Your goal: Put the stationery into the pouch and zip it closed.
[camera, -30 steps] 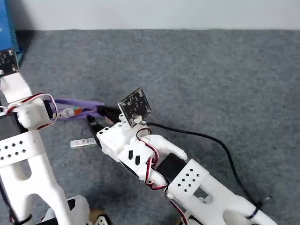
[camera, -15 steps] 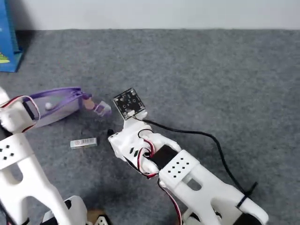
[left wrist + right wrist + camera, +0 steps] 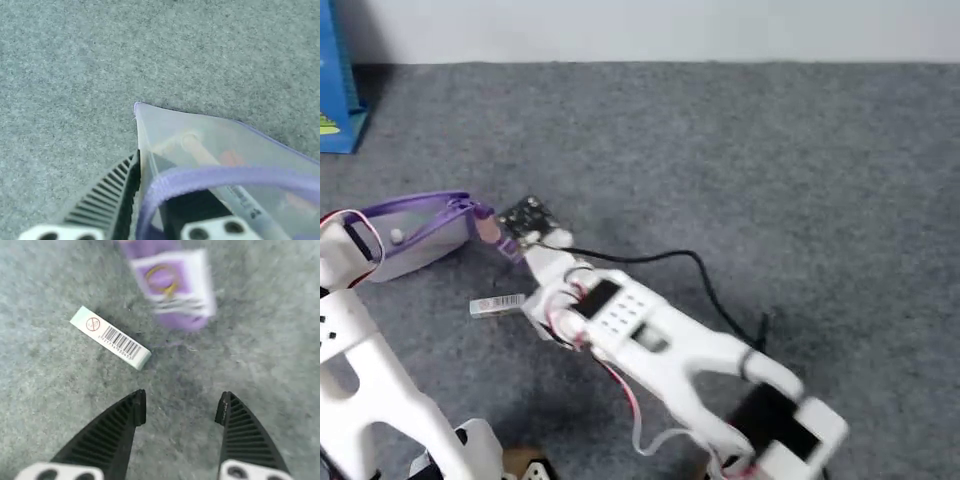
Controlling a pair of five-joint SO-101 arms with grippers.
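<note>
Grey carpet (image 3: 770, 150) | left jaws clamp pouch (image 3: 210, 150) | right jaws wide apart, empty, near eraser (image 3: 110, 338)

The tabletop (image 3: 770, 150) is wearing a grey, fuzzy cover, like a carpet, all the way across. Its far edge is running along a pale wall. A little white bar (image 3: 498, 304) with black stripes on its label is lying flat on the grey cover, near the left edge and closer to the near edge than the far one. A blue box (image 3: 335, 80) is standing at the far left corner, partly cut off by the left edge.
</note>
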